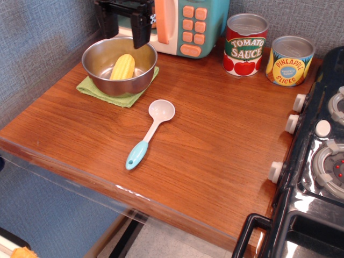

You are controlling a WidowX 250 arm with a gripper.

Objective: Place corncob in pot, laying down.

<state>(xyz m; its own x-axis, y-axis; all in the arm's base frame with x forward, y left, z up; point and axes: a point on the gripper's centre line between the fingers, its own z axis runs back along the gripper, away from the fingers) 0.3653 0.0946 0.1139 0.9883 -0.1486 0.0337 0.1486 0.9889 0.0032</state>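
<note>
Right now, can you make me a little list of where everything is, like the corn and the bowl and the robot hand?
corncob: lying in the pot, free of the gripper
pot: on the green cloth, back left of the wooden counter
gripper: open, above the pot's back rim, holding nothing
spoon: on the counter in front of the pot
tomato sauce can: at the back, beside the pineapple can

Blk gripper, blocky fingers
</note>
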